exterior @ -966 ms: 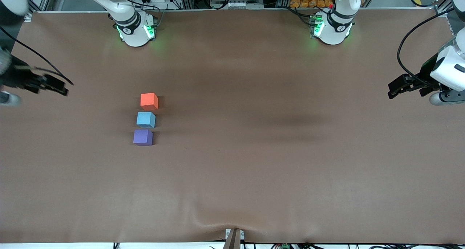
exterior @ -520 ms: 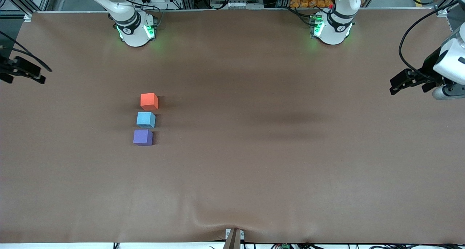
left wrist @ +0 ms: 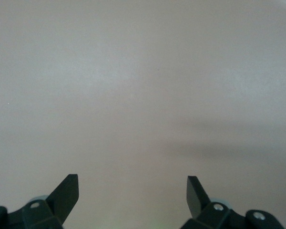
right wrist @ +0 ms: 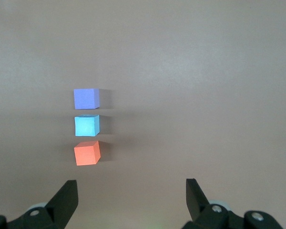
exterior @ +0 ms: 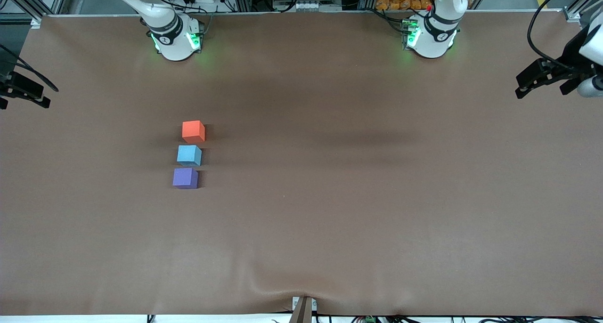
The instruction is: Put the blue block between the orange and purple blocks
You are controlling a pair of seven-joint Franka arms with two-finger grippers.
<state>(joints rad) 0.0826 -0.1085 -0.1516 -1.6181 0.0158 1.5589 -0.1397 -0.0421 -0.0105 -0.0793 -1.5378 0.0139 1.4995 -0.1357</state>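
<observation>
- The blue block (exterior: 189,155) sits on the table (exterior: 330,219) between the orange block (exterior: 193,131) and the purple block (exterior: 185,178), in a short row with small gaps, toward the right arm's end
- The right gripper (right wrist: 132,191) hangs above the table's end, fingers spread wide, holding nothing
- The left gripper (left wrist: 133,188) hangs over bare table at its own end, fingers wide, holding nothing

A: What lies on the brown table (exterior: 358,219)?

B: Three cubes in a row. The blue block (exterior: 189,155) sits just nearer the front camera than the orange block (exterior: 193,131); the purple block (exterior: 185,178) is nearer still.
</observation>
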